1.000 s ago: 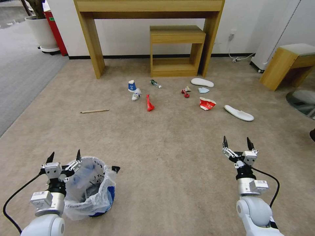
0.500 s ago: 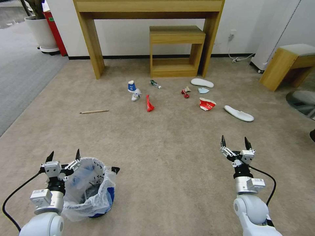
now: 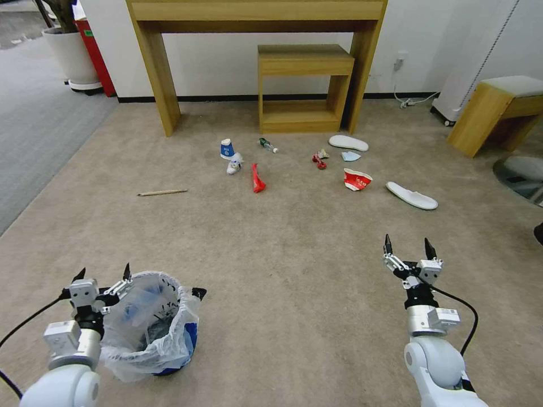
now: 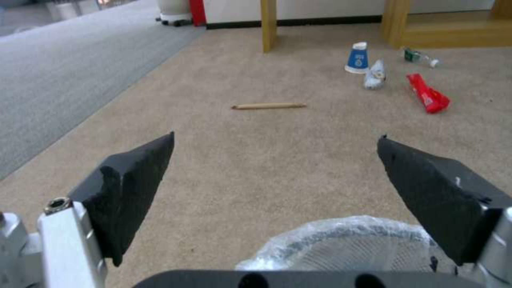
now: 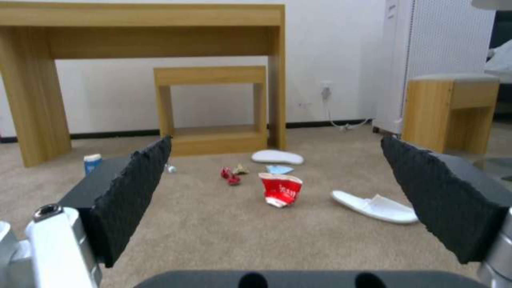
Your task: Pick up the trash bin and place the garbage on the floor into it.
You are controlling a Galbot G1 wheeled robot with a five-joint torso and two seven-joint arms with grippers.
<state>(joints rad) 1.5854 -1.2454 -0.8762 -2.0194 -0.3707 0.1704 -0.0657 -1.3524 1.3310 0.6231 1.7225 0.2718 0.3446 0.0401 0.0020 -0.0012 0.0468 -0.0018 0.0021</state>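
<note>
Head view, trash bin: the trash bin (image 3: 154, 325) stands upright on the floor (image 3: 283, 271), low at my left, its crinkled bag spilling over the rim. It is my landmark for all that follows.
Bin to my left gripper: my left gripper (image 3: 102, 276) sits just beside the bin's left rim, its inner finger over the edge of the bag. In the left wrist view the bagged rim (image 4: 347, 240) lies below and slightly toward one finger of my left gripper (image 4: 275, 176), not squarely between the two.
Left jaws: spread wide, grasping nothing.
Bin axis: a round bin, so no long axis to line up with; I judge that the rim wall is what I must straddle, one finger inside and one outside.
Nearer arm: the left, plainly. My right gripper (image 3: 406, 247) hangs well apart from the bin, across bare carpet.
Right jaws: spread wide, empty; in the right wrist view my right gripper (image 5: 275, 180) looks toward the litter.
Garbage from the bin: all of it lies far beyond the bin, toward the wooden table (image 3: 257, 17). The blue-white paper cup (image 3: 227, 148), the red wrapper strip (image 3: 258, 178) and the small bottle (image 3: 268, 144) lie ahead of the bin; the red-white paper bowl (image 3: 356, 179) and a white slipper (image 3: 411, 195) lie farther off, on the right gripper's side.
Stage, as I judge it: bin not yet lifted, no litter yet gathered.
</note>
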